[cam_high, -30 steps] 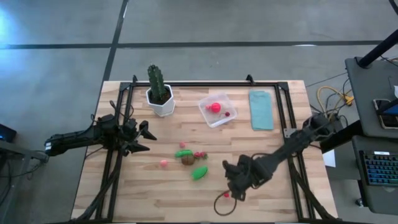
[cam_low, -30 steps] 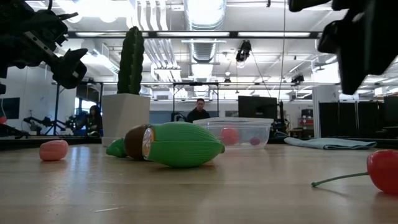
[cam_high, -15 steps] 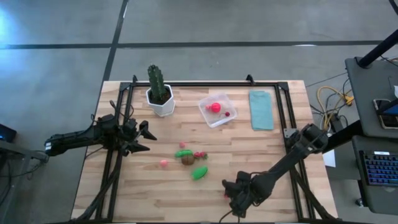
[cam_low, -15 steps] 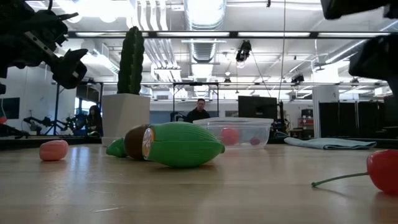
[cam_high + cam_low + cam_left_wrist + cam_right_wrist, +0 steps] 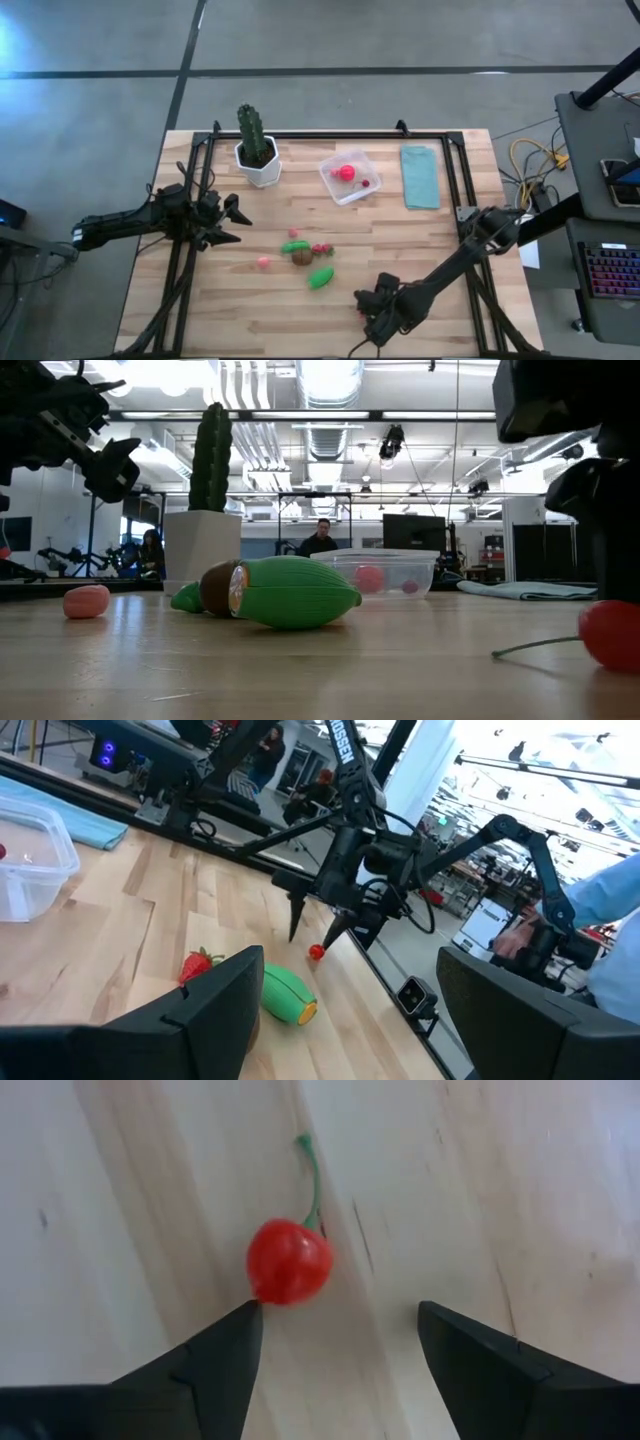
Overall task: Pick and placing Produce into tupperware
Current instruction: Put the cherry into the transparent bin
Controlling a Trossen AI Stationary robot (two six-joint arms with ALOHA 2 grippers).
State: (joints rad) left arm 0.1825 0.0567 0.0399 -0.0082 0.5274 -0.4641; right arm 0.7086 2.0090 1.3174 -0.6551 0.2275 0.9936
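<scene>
A red cherry [image 5: 290, 1262] with a green stem [image 5: 312, 1180] lies on the wooden table near its front edge. My right gripper [image 5: 340, 1320] points down over it, open. The cherry sits just beyond one fingertip, off to one side of the gap. In the high view the right gripper [image 5: 372, 318] hides the cherry. Mid-table lie a green piece [image 5: 321, 278], a brown ball [image 5: 302, 256], a strawberry [image 5: 321, 249] and a pink piece [image 5: 264, 263]. The clear tupperware [image 5: 350, 176] at the back holds a red piece [image 5: 345, 172]. My left gripper [image 5: 232, 220] waits open at the left. My right gripper comes at the cherry from above, pointing steeply down. One fingertip [image 5: 235, 1330] stands right at the cherry's side [image 5: 262, 1288]. I cannot tell whether it touches. The cherry [image 5: 610, 634] rests on the table with its stem lying flat.
A cactus in a white pot [image 5: 258, 150] stands at the back left. A light blue cloth [image 5: 420, 176] lies at the back right. Black frame rails [image 5: 455, 180] run along the table's sides. The table's near edge is close to my right gripper.
My right gripper has come down and gone toward the table's near edge, ending low over the cherry. My left arm has kept still.
</scene>
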